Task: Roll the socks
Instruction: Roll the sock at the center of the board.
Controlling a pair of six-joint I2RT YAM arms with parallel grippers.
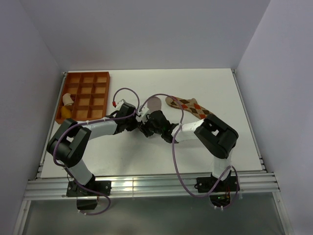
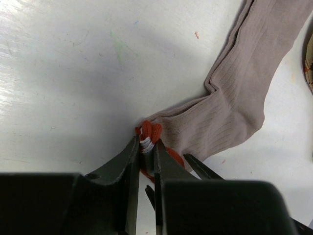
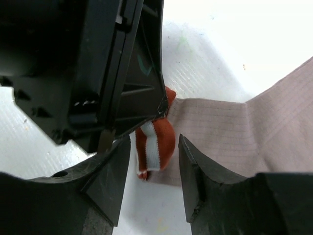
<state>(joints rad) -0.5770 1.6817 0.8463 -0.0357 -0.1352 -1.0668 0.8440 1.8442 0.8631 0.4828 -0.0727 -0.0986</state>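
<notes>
Left wrist view: left gripper (image 2: 145,145), black, two-finger, jaws pinched shut on the red-and-white striped cuff (image 2: 149,134) of the grey-brown ribbed fabric sock (image 2: 234,98).
Right wrist view: right gripper (image 3: 154,142), jaws apart, one finger on either side of the same bunched cuff, a gap showing on both sides.
Sock body lies flat on the white table (image 1: 220,88), bent at the heel, running away from both grippers.
Top external view: tan argyle sock (image 1: 190,106) with red, brown and white diamonds, flat, just beside the grey-brown sock's far end.
Orange compartmented tray (image 1: 88,73) at the far left corner, well apart.
</notes>
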